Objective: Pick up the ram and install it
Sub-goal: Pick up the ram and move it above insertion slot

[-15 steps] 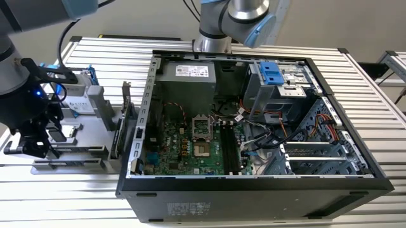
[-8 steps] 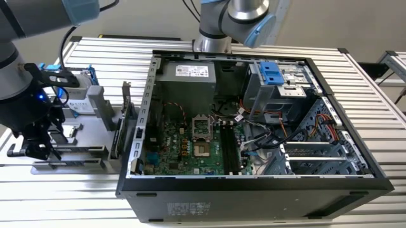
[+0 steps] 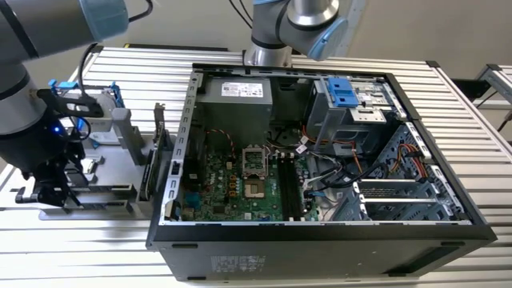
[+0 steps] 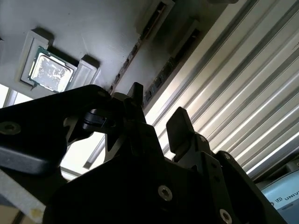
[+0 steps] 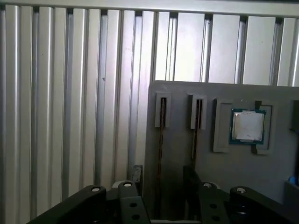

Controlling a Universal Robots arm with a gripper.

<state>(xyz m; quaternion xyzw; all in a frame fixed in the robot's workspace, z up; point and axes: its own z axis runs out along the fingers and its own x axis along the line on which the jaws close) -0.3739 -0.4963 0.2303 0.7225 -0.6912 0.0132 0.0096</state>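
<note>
In the first wrist view the gripper (image 5: 162,176) hangs low over a grey tray (image 5: 233,170). Its two black fingers (image 5: 135,173) are spread wide, one on each side of the ram (image 5: 161,135). The ram stands on edge in a narrow slot of the tray; whether the fingers touch it I cannot tell. Just beside it a second stick (image 5: 195,133) stands in its own slot, and further along a processor (image 5: 247,126) lies flat in a square pocket.

The tray rests on a table (image 5: 70,93) of ribbed silver metal. In the exterior view the arm (image 3: 24,90) reaches down over the tray at the exterior view's left. An open computer case (image 3: 320,243) lies on the same table, its green circuit board (image 3: 240,180) facing up. Behind is a plain grey wall (image 3: 184,24).
</note>
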